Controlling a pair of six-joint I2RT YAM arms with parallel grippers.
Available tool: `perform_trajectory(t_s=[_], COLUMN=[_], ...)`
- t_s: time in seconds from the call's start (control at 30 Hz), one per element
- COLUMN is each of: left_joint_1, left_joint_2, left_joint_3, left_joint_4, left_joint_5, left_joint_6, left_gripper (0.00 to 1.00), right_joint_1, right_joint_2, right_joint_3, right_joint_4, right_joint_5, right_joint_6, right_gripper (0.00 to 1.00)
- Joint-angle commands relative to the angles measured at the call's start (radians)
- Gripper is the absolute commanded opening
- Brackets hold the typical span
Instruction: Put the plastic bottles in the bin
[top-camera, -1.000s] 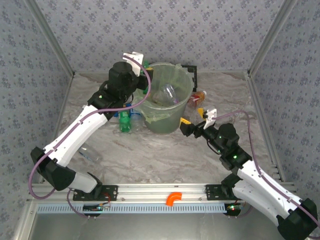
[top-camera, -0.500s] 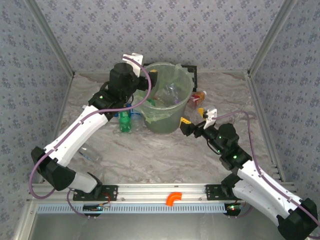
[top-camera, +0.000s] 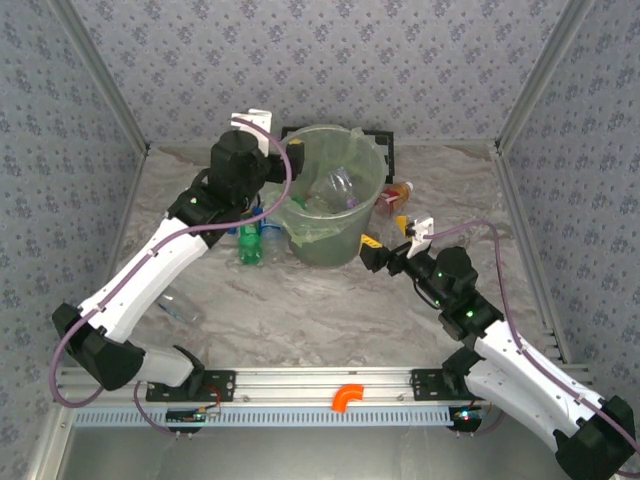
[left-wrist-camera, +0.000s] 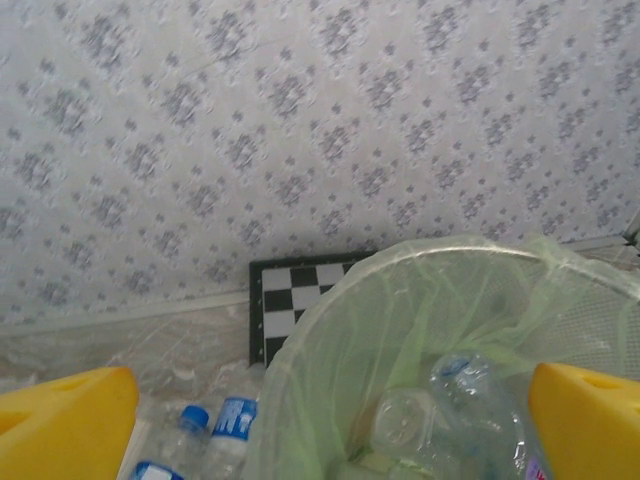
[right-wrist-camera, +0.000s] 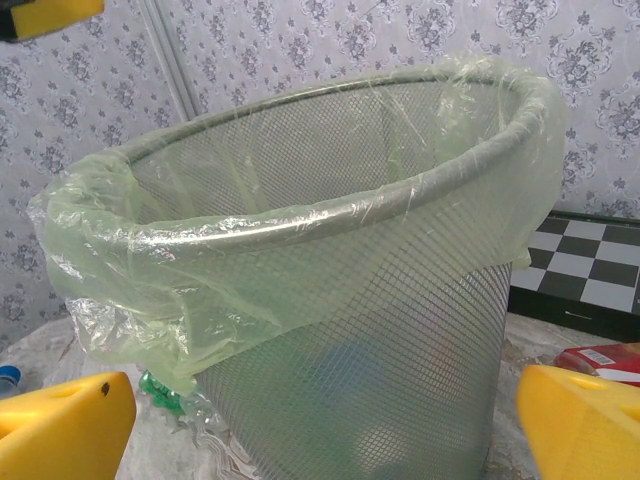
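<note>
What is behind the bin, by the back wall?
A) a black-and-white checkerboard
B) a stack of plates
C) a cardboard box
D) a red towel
A: the left wrist view shows a black-and-white checkerboard just beyond the far rim of the bin.

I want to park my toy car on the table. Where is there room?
The biggest bare patch of table lies in front of the bin, between the left arm and right arm. Another is the far right corner, by the wall. It is crowded beside the bin: bottles on its left, more on its right near the right hand.
</note>
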Motion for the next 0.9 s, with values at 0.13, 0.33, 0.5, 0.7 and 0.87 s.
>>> perform_trajectory(t_s=[0.13, 0.33, 0.5, 0.7, 0.87], left_joint_1=[0.131, 0.216, 0.297, 0.423, 0.518], left_joint_2=[-0.185, -0.305, -0.378, -0.465, -0.475], left_joint_3=[-0.18, -0.303, -0.401, -0.534, -0.62], left_joint_4=[-0.137, -0.299, -0.47, -0.557, -0.619], left_joint_5=[-0.035, -0.077, -0.09, 0.009, 0.094], left_joint_6=[-0.288, -0.463, -0.655, -0.797, -0.84], left_gripper=[1.0, 0.99, 0.95, 0.89, 0.86], right_joint_1=[0.03, 0.077, 0.104, 0.123, 0.132], right_joint_2=[0.017, 0.039, 0.046, 0.047, 0.046], right_joint_3=[0.018, 0.029, 0.034, 0.037, 0.043], right_joint_4=[0.012, 0.007, 0.005, 0.002, -0.007], right_joint_5=[0.011, 0.033, 0.056, 0.061, 0.066], right_joint_6=[-0.028, -0.062, -0.084, -0.092, -0.097], right_gripper=[1.0, 1.0, 1.0, 1.0, 1.0])
